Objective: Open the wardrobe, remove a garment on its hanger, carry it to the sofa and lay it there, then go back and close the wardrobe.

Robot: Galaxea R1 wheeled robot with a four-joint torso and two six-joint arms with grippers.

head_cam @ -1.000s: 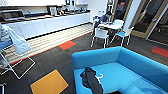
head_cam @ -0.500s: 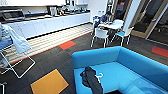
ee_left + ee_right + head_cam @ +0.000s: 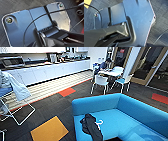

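Dark grey carpet [image 3: 52,103] covers the floor, broken by an orange square [image 3: 50,130] near the left and a red patch [image 3: 67,92] farther off. At the far left a light blue cloth [image 3: 15,87] hangs over a white wire rack [image 3: 18,114]. Behind it a long white kitchen counter [image 3: 50,70] runs along the far wall, with a microwave [image 3: 11,62] at its left end. Right of centre, the bright blue sofa [image 3: 130,114] fills the near right of the head view. On its seat, close to the left armrest, lies the black garment [image 3: 91,127], crumpled, with the white hanger [image 3: 100,123] touching it, the hook showing just to the garment's right. Beyond the sofa stand white chairs [image 3: 101,82] around a white table [image 3: 112,72], where a person [image 3: 105,64] sits. At the far right are glass doors [image 3: 150,67] and another red patch [image 3: 160,98] in the carpet. Both wrist views look down on grey carpet past the robot's own plate; whether either pincer is open or closed, or holds anything, I cannot tell.
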